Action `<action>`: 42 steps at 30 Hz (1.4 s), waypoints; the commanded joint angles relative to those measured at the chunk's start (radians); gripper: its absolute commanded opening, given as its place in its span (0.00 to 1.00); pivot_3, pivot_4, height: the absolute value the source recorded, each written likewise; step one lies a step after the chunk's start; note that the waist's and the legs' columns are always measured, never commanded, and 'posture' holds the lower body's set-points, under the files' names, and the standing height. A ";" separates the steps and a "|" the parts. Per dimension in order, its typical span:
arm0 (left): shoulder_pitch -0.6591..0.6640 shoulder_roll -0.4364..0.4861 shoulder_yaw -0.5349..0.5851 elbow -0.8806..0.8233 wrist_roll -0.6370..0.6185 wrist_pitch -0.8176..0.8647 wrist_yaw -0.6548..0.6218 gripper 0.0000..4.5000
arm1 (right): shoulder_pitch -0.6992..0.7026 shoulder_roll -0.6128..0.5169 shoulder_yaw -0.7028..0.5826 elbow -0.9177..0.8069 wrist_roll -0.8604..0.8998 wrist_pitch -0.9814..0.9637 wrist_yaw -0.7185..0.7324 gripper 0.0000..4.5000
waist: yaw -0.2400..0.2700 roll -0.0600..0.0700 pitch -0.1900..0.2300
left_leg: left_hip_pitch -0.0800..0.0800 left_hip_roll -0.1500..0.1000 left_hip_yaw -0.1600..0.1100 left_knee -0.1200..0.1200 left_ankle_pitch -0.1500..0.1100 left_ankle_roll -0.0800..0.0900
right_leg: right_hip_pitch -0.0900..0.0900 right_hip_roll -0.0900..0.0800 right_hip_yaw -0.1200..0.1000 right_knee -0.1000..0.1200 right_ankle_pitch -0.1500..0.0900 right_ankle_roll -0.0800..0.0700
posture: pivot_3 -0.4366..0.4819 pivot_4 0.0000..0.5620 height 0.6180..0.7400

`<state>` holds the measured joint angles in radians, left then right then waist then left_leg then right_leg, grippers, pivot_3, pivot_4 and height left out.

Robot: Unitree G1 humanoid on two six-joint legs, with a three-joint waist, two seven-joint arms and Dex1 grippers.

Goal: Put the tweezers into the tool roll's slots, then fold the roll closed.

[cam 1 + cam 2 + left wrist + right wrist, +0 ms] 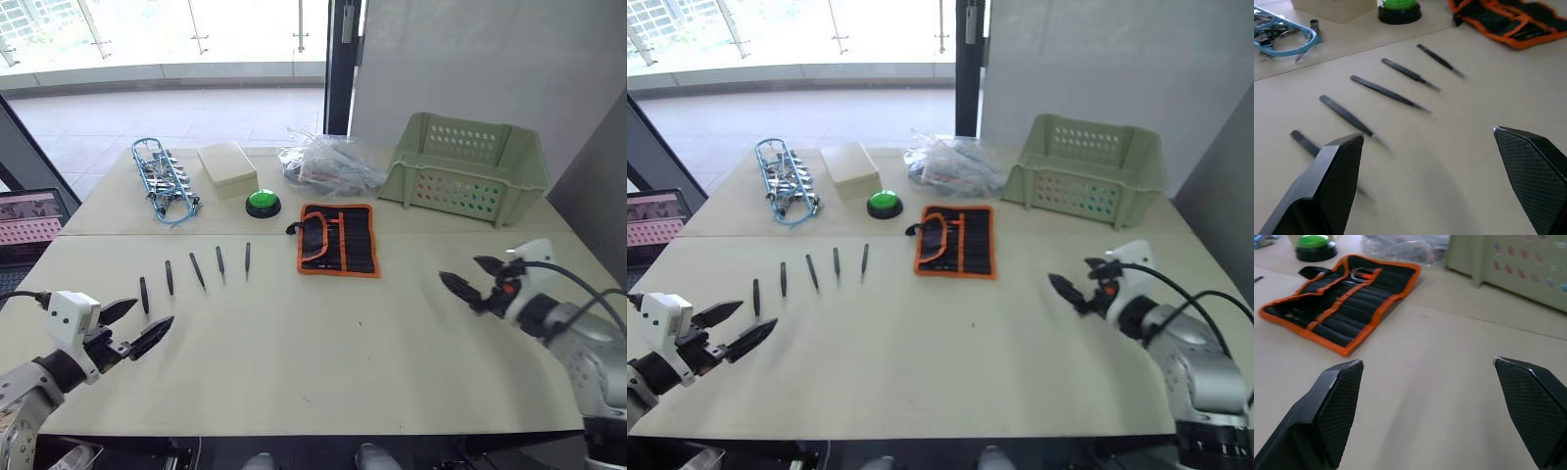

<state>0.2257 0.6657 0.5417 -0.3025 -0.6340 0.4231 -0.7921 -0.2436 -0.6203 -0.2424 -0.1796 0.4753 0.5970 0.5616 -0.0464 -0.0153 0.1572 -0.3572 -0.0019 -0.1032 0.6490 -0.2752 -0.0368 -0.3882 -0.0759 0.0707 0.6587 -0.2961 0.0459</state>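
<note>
Tweezers (196, 270): five thin black pointed metal ones, all lying loose in a row on the pale worktop (323, 343), none slotted yet. So this is the first step, with no pick made.

Left end effector (137, 327): two black fingers spread wide, empty, low over the worktop just short of the row's leftmost tweezer (144, 294). In the left wrist view that tweezer sits by the left finger (1334, 178).

Right end effector (468, 278): also wide and empty, off to the right of the black fabric tool roll with orange edging (338, 239), apart from it. The roll lies unrolled and flat, and its stitched slots (1354, 303) look partly filled.

Next, I'd say: right reaches over to the tool roll and closes there, while left stays open. Each tweezer is thin and flat on the surface, so a later pinch needs to be low and square across the shank. Right is placed to steady the roll for insertion.

Green perforated basket (466, 166) and green round button (263, 203) are not involved.
</note>
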 commanded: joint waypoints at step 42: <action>-0.001 0.019 -0.091 -0.211 -0.104 0.101 0.004 1.00 | -0.667 0.643 0.060 0.736 -0.018 0.060 -0.285 1.00 | -0.025 0.001 0.001 | -0.012 0.000 -0.001 0.001 0.003 -0.004 | -0.018 0.001 -0.001 0.007 0.002 -0.004 | 0.48 0.27 1.00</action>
<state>0.2227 0.6840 0.4366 -0.4943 -0.7451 0.5438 -0.7859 -0.8824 0.0155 -0.1724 0.5555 0.4537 0.6898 0.2744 -0.0718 -0.0143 0.1582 -0.3691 -0.0021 -0.1038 0.6501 -0.2724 -0.0411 -0.4059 -0.0748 0.0696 0.6661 -0.2939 0.0420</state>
